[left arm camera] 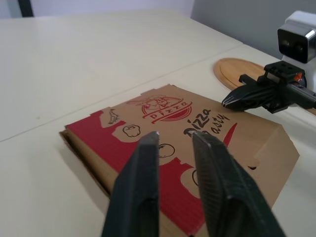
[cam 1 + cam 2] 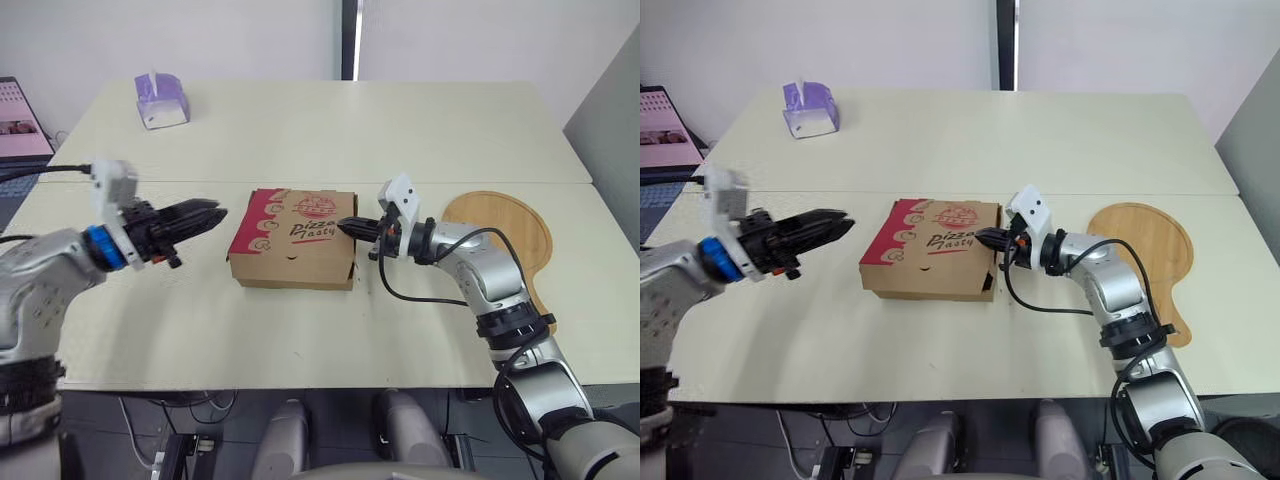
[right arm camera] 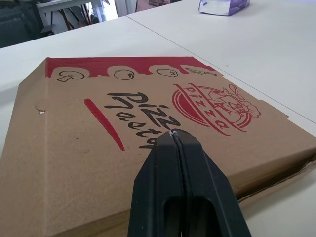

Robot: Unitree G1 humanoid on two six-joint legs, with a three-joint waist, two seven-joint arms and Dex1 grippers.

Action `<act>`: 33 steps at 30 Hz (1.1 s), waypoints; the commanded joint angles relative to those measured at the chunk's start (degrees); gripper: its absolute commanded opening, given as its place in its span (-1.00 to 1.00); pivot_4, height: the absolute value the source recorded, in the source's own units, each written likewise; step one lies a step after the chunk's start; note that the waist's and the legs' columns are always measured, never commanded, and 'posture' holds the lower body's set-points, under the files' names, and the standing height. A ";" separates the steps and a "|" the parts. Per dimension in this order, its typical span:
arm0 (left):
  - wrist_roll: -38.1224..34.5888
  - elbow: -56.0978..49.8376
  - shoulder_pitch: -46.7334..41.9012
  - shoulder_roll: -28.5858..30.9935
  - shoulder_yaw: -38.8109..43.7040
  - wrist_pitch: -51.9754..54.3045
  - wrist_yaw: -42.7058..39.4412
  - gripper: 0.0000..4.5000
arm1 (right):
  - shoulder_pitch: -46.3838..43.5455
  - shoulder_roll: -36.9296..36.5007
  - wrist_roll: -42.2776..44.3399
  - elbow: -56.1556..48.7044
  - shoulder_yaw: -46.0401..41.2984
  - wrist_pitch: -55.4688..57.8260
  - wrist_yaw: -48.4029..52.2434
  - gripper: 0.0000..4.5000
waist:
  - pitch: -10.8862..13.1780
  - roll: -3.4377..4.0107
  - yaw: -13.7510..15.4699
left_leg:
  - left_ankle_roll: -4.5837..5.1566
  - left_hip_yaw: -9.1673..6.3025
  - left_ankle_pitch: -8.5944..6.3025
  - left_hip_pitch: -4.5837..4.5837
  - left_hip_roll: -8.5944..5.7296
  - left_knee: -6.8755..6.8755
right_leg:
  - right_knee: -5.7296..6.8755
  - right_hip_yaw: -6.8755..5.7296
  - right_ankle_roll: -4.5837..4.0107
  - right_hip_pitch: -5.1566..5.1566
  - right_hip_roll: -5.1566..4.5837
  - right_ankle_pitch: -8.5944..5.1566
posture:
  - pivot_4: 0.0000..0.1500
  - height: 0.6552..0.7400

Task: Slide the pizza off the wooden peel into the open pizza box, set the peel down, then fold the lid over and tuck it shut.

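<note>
The brown pizza box [image 2: 295, 238] lies in the middle of the table with its printed lid folded down over it. The round wooden peel [image 2: 505, 240] lies flat on the table to the box's right, bare on top. My right gripper [image 2: 348, 226] is shut with nothing in it, its tip at the lid's right edge [image 3: 173, 132]. My left gripper [image 2: 212, 213] hovers just left of the box, a little above the table, with a narrow gap between its fingers [image 1: 148, 148] and nothing held.
A purple tissue box [image 2: 161, 100] stands at the far left of the table. A screen [image 2: 20, 120] sits beyond the table's left edge. A seam [image 2: 450, 183] runs across the table behind the box.
</note>
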 commanded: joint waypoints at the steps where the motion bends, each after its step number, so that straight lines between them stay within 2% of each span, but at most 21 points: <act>1: 5.50 3.97 -2.96 -0.99 -5.42 -4.18 -2.92 -0.98 | -0.37 0.02 -0.13 -2.79 -0.28 -0.69 -0.29 -1.00 | 0.00 0.00 -0.21 | 0.00 0.01 0.00 0.00 0.00 -0.01 | 0.00 0.01 0.00 -0.02 0.00 0.00 | 1.00 1.00; 6: 11.81 9.01 -5.61 -1.24 -10.99 -7.92 -5.97 -0.98 | 0.67 -0.40 -0.13 -5.43 0.09 0.02 -0.43 -1.00 | 0.00 0.00 -0.28 | 0.00 -0.01 0.00 -0.04 0.00 -0.01 | 0.00 0.00 0.00 -0.05 0.00 0.00 | 1.00 1.00; 12: 15.75 12.90 -7.94 -2.17 -12.32 -11.34 -7.57 -0.98 | 2.93 -4.70 -2.04 -13.23 2.44 -2.50 2.38 -1.00 | 0.00 0.00 -0.08 | 0.00 -0.03 0.00 -0.06 -0.01 0.00 | -0.01 -0.01 0.00 -0.04 -0.01 0.00 | 1.00 1.00; 15: 16.14 13.41 -8.53 -2.72 -11.98 -11.60 -8.12 -1.00 | 3.77 -7.71 -1.75 -16.80 2.64 -3.68 4.63 -0.72 | 0.00 0.00 0.06 | 0.00 -0.03 0.00 -0.07 -0.01 0.02 | -0.01 -0.02 0.01 -0.04 -0.02 0.00 | 1.00 1.00; 20: 15.08 12.97 -9.23 -3.32 -10.51 -10.78 -8.71 -1.00 | 4.62 -11.52 -2.72 -20.03 3.28 -5.45 6.33 0.04 | 0.00 0.00 0.04 | 0.01 -0.03 0.00 -0.06 0.00 0.02 | -0.01 -0.02 0.01 -0.03 -0.02 -0.01 | 1.00 1.00; 26: 14.19 15.21 -10.78 -2.82 -7.11 -10.45 -8.19 -1.00 | 5.08 -10.92 -2.73 -21.28 2.63 -4.79 4.71 0.98 | 0.00 -0.01 0.04 | 0.00 -0.05 0.00 -0.07 0.00 0.03 | 0.00 -0.03 0.01 -0.03 -0.01 0.00 | 1.00 1.00; 33: 16.11 14.56 -10.15 -3.60 -8.95 -12.32 -9.30 -1.00 | 4.58 -13.02 -6.94 -20.43 6.48 -9.76 7.26 0.98 | 0.00 -0.01 0.16 | 0.01 -0.04 0.00 -0.08 -0.02 0.03 | 0.00 -0.03 0.01 -0.03 -0.02 0.00 | 1.00 1.00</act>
